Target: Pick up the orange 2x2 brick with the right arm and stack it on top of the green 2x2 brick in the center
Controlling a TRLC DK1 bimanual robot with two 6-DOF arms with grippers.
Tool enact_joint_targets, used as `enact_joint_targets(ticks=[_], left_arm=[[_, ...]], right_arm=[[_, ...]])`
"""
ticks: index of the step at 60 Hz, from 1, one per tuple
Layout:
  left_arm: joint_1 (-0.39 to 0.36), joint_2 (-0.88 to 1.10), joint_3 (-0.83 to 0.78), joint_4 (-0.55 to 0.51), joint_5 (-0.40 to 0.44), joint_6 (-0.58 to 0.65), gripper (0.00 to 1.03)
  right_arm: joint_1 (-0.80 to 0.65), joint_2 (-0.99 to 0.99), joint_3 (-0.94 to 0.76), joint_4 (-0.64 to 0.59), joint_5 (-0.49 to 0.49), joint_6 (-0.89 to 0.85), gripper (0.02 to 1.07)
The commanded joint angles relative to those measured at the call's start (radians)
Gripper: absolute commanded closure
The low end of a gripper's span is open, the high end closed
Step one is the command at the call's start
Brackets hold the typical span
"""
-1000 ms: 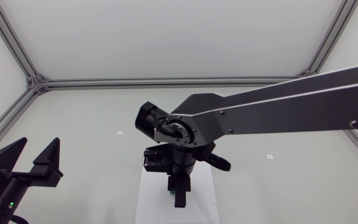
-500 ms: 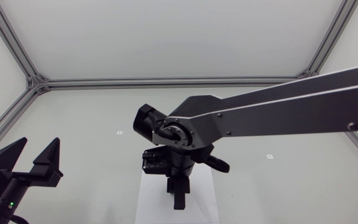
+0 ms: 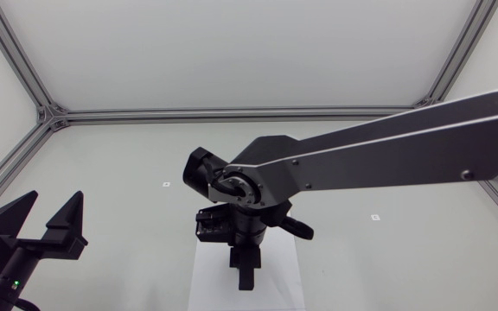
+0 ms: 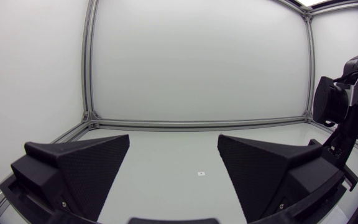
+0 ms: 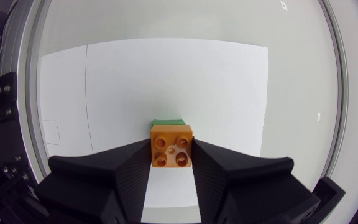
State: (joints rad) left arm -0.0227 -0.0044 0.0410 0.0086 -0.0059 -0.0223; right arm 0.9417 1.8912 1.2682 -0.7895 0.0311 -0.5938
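the right gripper [image 5: 171,150] is clamped on the orange brick [image 5: 171,146], one finger on each side wall, its studs facing the wrist camera. the green brick [image 5: 168,122] lies on the white sheet [image 5: 135,81] at the table's middle. only a strip of it shows past the orange brick's far edge, and whether the two touch cannot be told. the step in hand looks like the seating. that green strip may be only the camera's slant, so the arm should make sure the outlines coincide, keep the orange brick level and square, press straight down until the studs bite, and only then part its fingers. the left gripper [image 4: 173,152] rests spread wide and empty, well apart at the table's left side.
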Motion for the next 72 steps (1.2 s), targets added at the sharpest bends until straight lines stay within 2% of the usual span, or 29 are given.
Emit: enact_joint_targets(ticks=[1,72], left_arm=[[0.003,-0.008,-0.041,-0.013,0.004,0.013,0.04],[0.003,-0.008,-0.041,-0.015,0.004,0.013,0.04]], right_arm=[[0.009,0.026,0.016,-0.004,0.01,0.009,1.02],[0.012,0.048,-0.004,-0.03,0.007,0.005,1.02]])
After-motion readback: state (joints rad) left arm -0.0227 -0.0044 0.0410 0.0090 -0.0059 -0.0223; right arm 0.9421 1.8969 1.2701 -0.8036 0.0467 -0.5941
